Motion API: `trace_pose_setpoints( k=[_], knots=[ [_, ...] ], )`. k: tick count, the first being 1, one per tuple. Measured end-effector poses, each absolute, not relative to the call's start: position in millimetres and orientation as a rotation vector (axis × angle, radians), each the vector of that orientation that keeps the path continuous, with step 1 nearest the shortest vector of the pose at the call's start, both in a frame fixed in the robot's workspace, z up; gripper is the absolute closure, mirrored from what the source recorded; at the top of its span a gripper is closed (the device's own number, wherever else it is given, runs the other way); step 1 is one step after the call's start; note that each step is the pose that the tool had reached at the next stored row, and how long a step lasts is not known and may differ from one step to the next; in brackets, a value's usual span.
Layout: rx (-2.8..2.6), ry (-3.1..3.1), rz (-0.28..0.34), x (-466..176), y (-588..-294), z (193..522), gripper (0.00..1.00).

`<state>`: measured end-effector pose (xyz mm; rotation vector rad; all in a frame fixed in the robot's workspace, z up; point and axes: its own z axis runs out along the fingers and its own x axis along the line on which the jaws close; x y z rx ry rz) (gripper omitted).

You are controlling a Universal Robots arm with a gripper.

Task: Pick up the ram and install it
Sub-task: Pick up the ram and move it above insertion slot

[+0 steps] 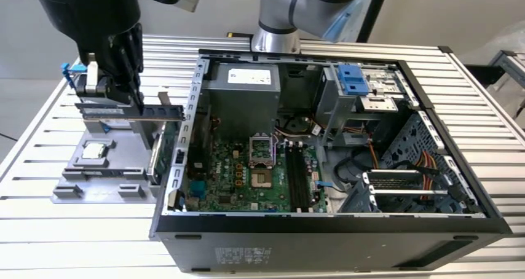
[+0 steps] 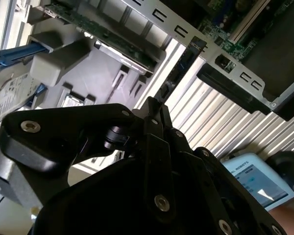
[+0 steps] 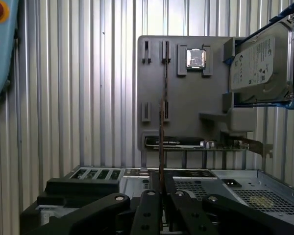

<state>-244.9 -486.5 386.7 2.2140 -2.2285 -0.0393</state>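
My gripper [image 3: 161, 199] is closed tight on the ram [image 3: 163, 112], which runs edge-on straight out from the fingers. It seems lifted clear of the gray holder [image 3: 186, 107], long axis pointing toward the open case [image 1: 328, 227].

arm [image 1: 90, 15]: reaching down at exterior view's left | gripper [image 1: 115, 101]: pointing down | fingers [image 3: 149, 208]: clamped on the ram [image 1: 135, 110]

The black gripper [image 1: 112, 99], clamped on the long dark-green ram [image 1: 152, 112], hangs clear above the grey plastic holder tray [image 1: 90, 187]; the open black computer case's metal side wall [image 1: 194, 101] stands between it and the green motherboard [image 1: 230, 174]; there the black memory slots [image 1: 299, 180] lie open from above, just in front of the grey power supply box [image 1: 238, 104].
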Motion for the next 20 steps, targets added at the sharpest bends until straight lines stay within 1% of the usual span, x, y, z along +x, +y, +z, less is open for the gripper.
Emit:
trace_pose_setpoints(
  k=[20],
  knots=[
    [2.214,-2.229,-0.040,-214,-486,387,1.00]
  ],
)
